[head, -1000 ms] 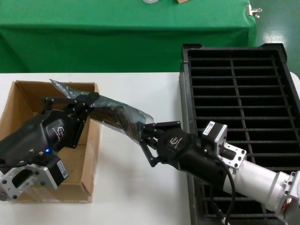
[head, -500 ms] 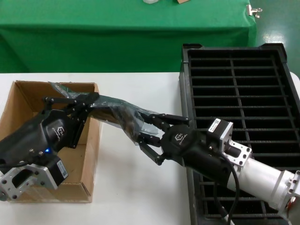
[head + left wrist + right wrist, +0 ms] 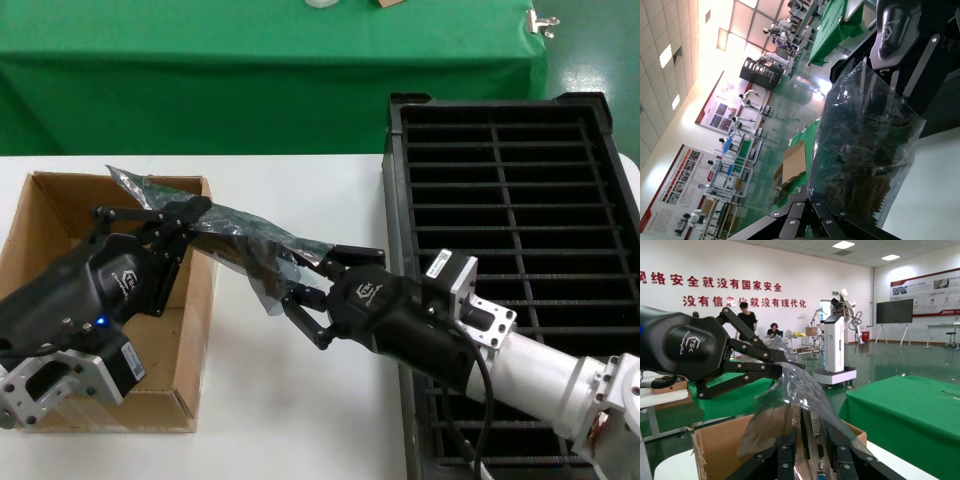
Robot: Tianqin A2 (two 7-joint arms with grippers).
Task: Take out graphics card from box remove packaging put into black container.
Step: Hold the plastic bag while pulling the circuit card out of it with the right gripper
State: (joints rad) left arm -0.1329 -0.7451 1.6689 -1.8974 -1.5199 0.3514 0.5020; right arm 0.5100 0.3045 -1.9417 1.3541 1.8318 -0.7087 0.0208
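White counter (image 3: 300, 420) before green-draped tables, left tool clamped on the bag (image 3: 250, 238), right one still closing; bracket (image 3: 816, 426) only in right wrist view.

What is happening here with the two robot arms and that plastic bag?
The robot is unpacking a graphics card. The left gripper pinches one end of the grey bag above the cardboard box. The right gripper has its fingers around the bag's other end over the white table, with the graphics card between them. The black container waits to the right.
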